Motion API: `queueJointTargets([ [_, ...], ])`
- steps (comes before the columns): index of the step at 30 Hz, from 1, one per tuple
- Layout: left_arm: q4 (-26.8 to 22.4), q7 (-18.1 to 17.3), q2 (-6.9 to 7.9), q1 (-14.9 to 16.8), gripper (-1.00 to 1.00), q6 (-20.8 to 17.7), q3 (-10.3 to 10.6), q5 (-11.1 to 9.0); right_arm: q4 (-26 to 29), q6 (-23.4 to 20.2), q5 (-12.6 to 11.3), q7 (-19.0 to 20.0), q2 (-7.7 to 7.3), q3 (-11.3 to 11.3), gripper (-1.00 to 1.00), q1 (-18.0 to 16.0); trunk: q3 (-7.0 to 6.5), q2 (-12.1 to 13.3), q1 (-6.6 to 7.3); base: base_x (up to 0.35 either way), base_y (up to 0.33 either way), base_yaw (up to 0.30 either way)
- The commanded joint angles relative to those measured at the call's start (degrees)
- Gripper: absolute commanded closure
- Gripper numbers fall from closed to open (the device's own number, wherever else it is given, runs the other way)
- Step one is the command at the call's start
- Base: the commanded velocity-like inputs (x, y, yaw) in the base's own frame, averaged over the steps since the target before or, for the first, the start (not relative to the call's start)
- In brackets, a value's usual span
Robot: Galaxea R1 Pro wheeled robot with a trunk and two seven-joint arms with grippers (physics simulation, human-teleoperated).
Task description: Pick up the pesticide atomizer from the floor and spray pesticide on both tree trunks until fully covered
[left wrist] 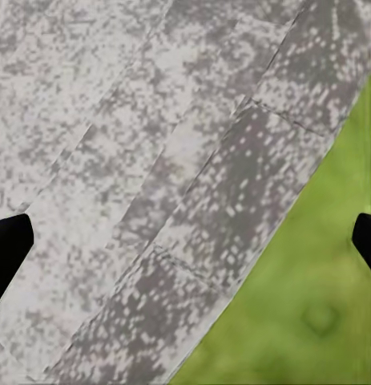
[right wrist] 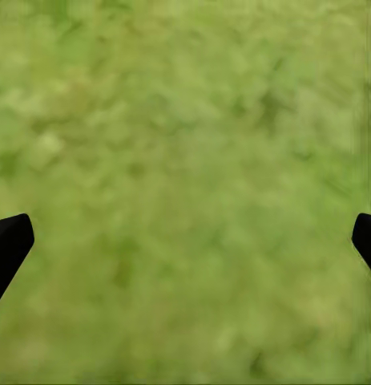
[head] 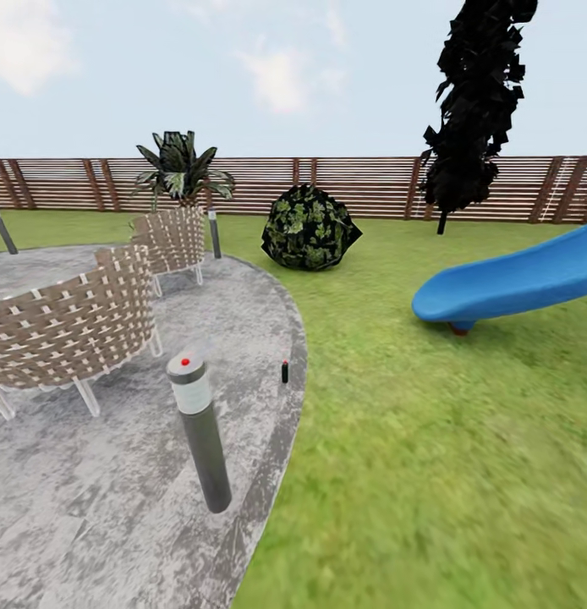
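Task barely begun: small dark bottle, likely the atomizer, stands untouched on paving's right edge. Left hand and right hand wide, empty. Spraying all remains.

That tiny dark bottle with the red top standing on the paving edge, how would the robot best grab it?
The bottle stands upright and slim near the edge of the grey paving. Probably grip its dark body below the red top, coming in level from the robot's side. Finer shape is too small to tell.
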State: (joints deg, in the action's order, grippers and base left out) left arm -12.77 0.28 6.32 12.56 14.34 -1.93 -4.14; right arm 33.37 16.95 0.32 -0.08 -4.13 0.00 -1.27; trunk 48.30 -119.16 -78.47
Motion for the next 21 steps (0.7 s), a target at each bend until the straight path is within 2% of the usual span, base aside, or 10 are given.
queueJointTargets([
  [1, 0.02, -0.06, 0.0, 0.01, -1.0, 0.17, 0.0, -0.43, -0.06, 0.18, 0.03, -0.01, 0.0, 0.0, -1.0, -0.05, 0.05, -0.02, -0.02, 0.314, -0.118, -0.262],
  [21, 0.01, -0.05, 0.0, 0.01, -1.0, 0.17, -0.06, -0.52, -0.06, 0.18, 0.02, -0.01, 0.0, 0.0, -1.0, -0.05, 0.05, -0.02, -0.02, 0.323, -0.108, -0.263],
])
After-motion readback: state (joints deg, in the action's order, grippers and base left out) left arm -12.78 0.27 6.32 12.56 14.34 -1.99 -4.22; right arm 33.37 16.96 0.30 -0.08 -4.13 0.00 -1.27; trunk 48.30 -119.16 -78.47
